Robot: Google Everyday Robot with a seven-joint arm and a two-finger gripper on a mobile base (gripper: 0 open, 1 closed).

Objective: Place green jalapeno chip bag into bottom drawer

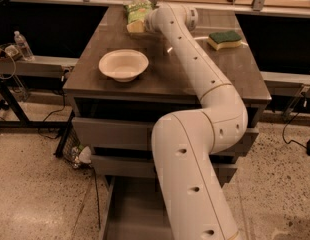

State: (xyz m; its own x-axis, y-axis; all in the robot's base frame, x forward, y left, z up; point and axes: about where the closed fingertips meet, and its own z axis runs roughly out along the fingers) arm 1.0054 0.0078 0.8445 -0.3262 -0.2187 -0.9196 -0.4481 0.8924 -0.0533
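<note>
Nearest me, at the bottom centre of the frame, the grey metal bottom drawer (126,215) stands pulled out, its flat floor partly hidden by the thick white robot arm (195,149). The arm rises past the two closed upper drawers (110,133) and stretches over the dark wooden table (235,79). A round cream bowl (123,64) sits left of centre on it, and a green-and-yellow sponge (225,39) lies towards the upper right. At the table's far edge, top centre, the gripper (145,23) is right against the crinkly green jalapeno chip bag (137,10). I cannot tell whether it grips the bag.
</note>
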